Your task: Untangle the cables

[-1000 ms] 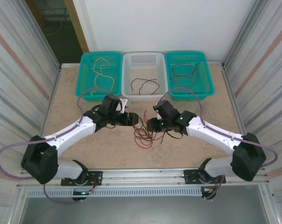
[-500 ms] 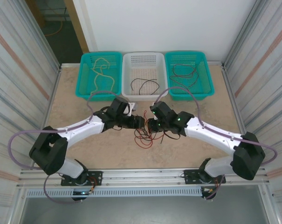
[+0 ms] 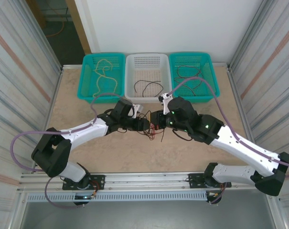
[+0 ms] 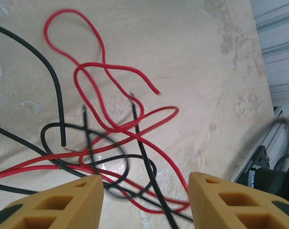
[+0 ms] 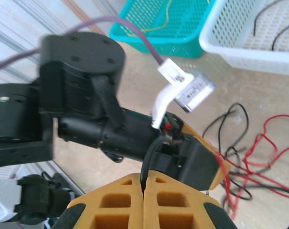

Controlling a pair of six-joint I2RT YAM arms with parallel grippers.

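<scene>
Thin red and black cables (image 4: 111, 129) lie tangled in loose loops at the middle of the table (image 3: 106, 157). The left gripper (image 4: 145, 180) gapes over them. The right gripper (image 5: 144, 180) is clamped on a black cable (image 5: 144, 167).

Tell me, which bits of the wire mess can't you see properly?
Top view: the left arm and right arm cover much of the tangle; strands too thin to follow.
Left wrist view: red cables and black cables run off the left and bottom edges.
Right wrist view: the right jaws are shut, but against the blurred left arm, the black wire they pinch is hard to follow.
</scene>
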